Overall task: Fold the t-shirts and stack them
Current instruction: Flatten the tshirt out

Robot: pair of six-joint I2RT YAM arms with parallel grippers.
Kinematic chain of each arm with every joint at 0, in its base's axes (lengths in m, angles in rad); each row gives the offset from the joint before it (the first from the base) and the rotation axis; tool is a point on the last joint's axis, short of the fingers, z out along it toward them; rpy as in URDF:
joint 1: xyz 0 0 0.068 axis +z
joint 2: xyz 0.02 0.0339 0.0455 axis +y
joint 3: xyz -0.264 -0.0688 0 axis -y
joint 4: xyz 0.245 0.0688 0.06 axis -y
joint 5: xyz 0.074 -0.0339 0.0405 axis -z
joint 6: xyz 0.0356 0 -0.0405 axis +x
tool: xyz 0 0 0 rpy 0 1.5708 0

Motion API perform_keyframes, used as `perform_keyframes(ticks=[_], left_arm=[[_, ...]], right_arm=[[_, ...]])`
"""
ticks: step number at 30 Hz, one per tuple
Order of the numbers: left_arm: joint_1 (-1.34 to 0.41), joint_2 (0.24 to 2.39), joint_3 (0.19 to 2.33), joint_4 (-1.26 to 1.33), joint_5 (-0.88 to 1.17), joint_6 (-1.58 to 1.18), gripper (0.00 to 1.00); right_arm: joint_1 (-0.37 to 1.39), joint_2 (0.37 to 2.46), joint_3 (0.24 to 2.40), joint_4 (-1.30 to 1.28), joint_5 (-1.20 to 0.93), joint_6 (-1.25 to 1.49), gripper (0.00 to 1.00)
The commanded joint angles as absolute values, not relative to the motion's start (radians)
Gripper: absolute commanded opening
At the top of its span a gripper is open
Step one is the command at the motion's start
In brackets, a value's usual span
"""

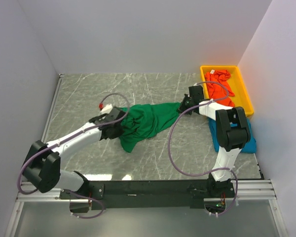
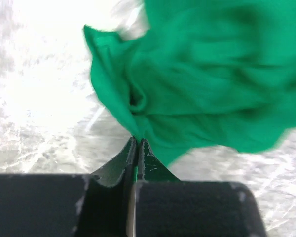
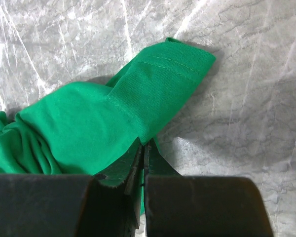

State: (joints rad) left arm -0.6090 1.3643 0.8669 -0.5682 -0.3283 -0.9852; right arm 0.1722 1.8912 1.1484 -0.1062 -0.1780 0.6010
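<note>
1. Grey marbled tabletop (image 1: 153, 163), boxed in by plain white walls, carries everything; both arms reach in from its near edge.
2. At the middle of the table lies the green t-shirt (image 1: 148, 121). It is bunched and wrinkled, drawn into a loose band between the two grippers, and not yet spread flat.
3. The left gripper (image 2: 137, 143) has its fingers pressed together on a fold at the shirt's left end. Its wrist view is blurred, but green cloth plainly runs into the seam between the fingers.
4. The right gripper (image 3: 143, 145) is likewise pinched tight on cloth at the shirt's right end, just below a stitched hem (image 3: 177, 61). Whether that hem belongs to a sleeve or to the bottom edge I cannot tell.
5. The two opposite holds look meant for pulling the garment apart, so that it opens and lies smooth before any fold. Gripping near the edges rather than in the bunched middle gives the most spread.
6. The orange-red t-shirt (image 1: 219, 85) sits crumpled in the yellow bin (image 1: 218, 67) at the far right corner, seemingly waiting its turn.
7. The blue t-shirt (image 1: 250, 141) lies flat near the table's right edge, partly hidden under the right arm. It appears already folded and is probably the base of the stack.
8. With one shirt apparently done and one in hand, the task seems roughly a third along.
9. The thin pinches could slip if the arms pull too hard, or the cloth could stay twisted.
</note>
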Motion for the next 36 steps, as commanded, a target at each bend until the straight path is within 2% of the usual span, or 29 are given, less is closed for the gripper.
perform_keyframes(ticks=[1, 4, 6, 9, 10, 11, 13, 20, 36], left_arm=[[-0.747, 1.422, 1.073, -0.846, -0.642, -1.014, 0.06], [-0.857, 1.488, 1.140, -1.056, -0.777, -1.120, 0.16], [-0.858, 1.470, 1.085, -1.103, -0.801, -1.183, 0.18], [-0.804, 1.366, 0.987, -1.066, -0.753, -1.200, 0.25], [-0.790, 1.332, 0.962, -1.018, -0.732, -1.198, 0.48], [-0.767, 1.298, 0.939, -0.996, -0.717, -1.197, 0.60], [-0.723, 1.206, 0.885, -0.945, -0.680, -1.192, 0.74], [-0.591, 1.097, 0.755, -0.723, -0.460, -1.075, 0.74], [-0.486, 1.296, 0.666, -0.540, -0.313, -0.986, 0.59]], right_arm=[[0.178, 1.842, 1.135, -0.080, -0.181, 0.588, 0.02], [0.178, 1.832, 1.138, -0.086, -0.179, 0.581, 0.02], [0.176, 1.829, 1.140, -0.095, -0.178, 0.574, 0.02], [0.176, 1.816, 1.135, -0.101, -0.172, 0.560, 0.02], [0.176, 1.816, 1.135, -0.103, -0.172, 0.558, 0.02], [0.176, 1.812, 1.135, -0.107, -0.169, 0.555, 0.02], [0.176, 1.810, 1.138, -0.113, -0.169, 0.551, 0.03], [0.176, 1.815, 1.147, -0.118, -0.196, 0.548, 0.03], [0.176, 1.816, 1.143, -0.126, -0.204, 0.529, 0.03]])
